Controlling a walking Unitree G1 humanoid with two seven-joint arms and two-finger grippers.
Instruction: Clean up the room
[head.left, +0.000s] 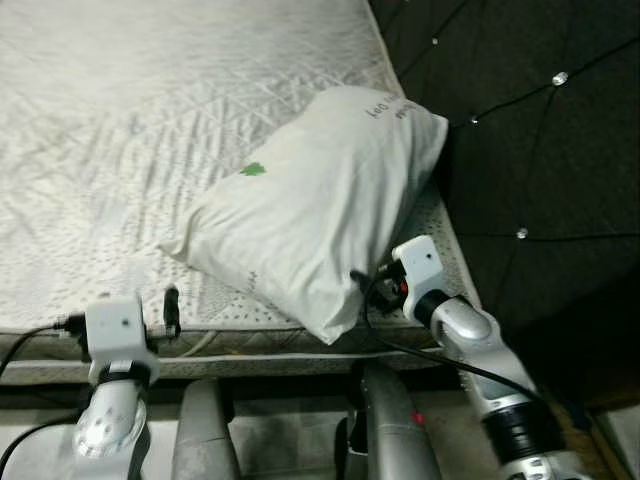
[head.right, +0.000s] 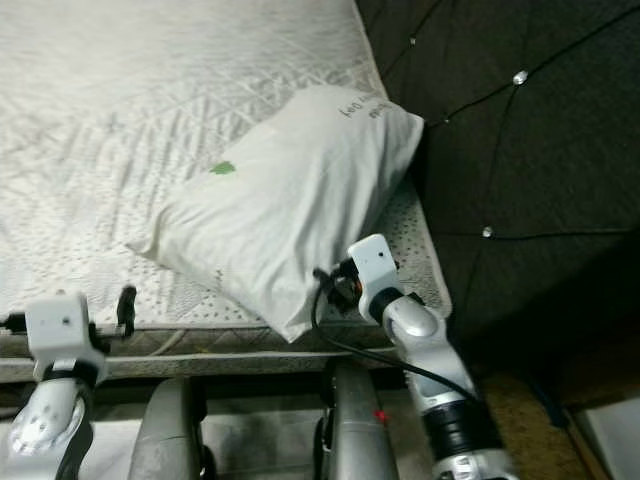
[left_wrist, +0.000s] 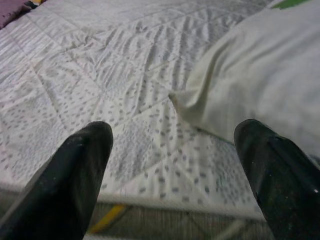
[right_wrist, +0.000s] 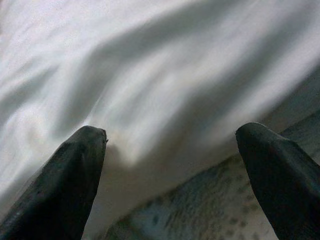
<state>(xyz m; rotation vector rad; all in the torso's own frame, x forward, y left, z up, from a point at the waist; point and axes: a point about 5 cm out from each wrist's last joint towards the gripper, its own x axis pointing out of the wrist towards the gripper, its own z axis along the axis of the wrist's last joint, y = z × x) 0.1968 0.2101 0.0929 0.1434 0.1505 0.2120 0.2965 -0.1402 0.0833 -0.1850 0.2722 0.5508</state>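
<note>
head eyes downward, wrists near pillow (head.left: 310, 205)

Unreadable upside-down print on pillow (head.left: 320, 200)

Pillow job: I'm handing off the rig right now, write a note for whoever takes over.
Right tool: open, fingers against the pillow at its near right edge, nothing gripped.
Left tool: open, over the mattress front edge, short of the pillow's left corner.
Pillow lies askew near the mattress's right front corner, beside the dark headboard.
Done: arms positioned.
Left: grip the pillow, set it straight.
</note>
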